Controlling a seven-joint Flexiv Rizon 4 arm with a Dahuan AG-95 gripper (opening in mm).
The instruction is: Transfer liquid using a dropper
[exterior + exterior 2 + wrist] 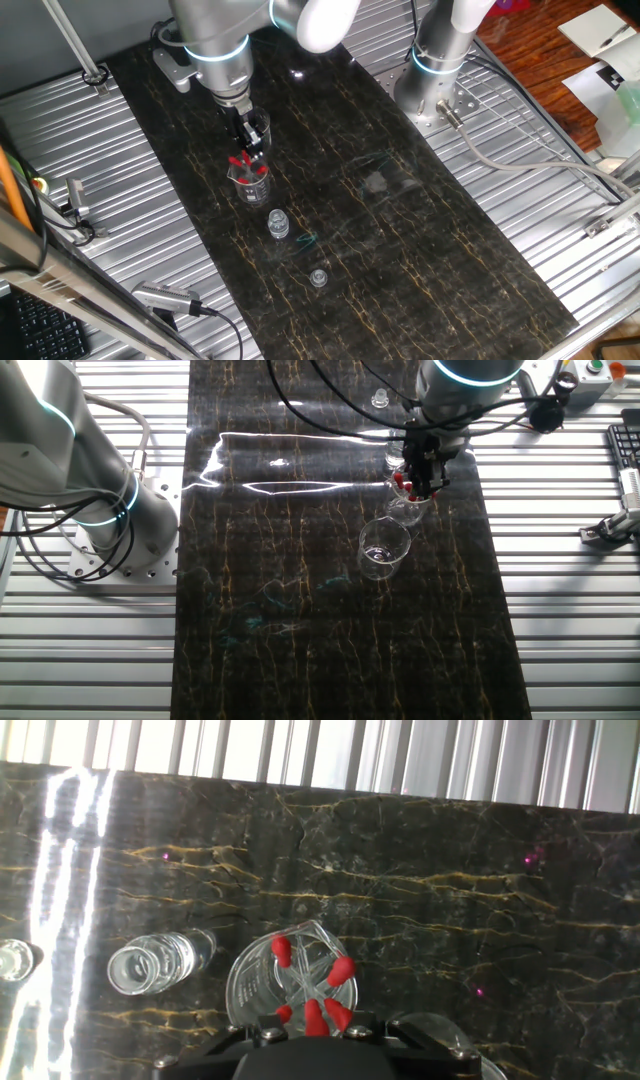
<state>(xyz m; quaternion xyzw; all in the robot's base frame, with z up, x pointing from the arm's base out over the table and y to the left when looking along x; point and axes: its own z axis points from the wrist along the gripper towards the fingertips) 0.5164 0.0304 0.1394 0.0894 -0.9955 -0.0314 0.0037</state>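
Observation:
Several droppers (314, 1016) with bright red rubber tops stand in a clear glass beaker (245, 982). In the hand view my gripper (315, 1026) is right above them; its two dark finger blocks stand apart with red tops between them, holding nothing that I can see. In one fixed view the gripper (246, 150) reaches down onto the red tops (241, 163) in that beaker (249, 185). In the other fixed view the gripper (421, 486) is over the same beaker (404, 510) and red tops (398, 481).
A second, empty beaker (384, 549) stands close by and shows behind the gripper (262, 126). A small clear vial (278, 224) (150, 967) (394, 457) and a tiny clear cap (318, 277) (380, 399) stand on the dark marble-patterned mat (400, 230). A second arm's base (435, 85) is at the back.

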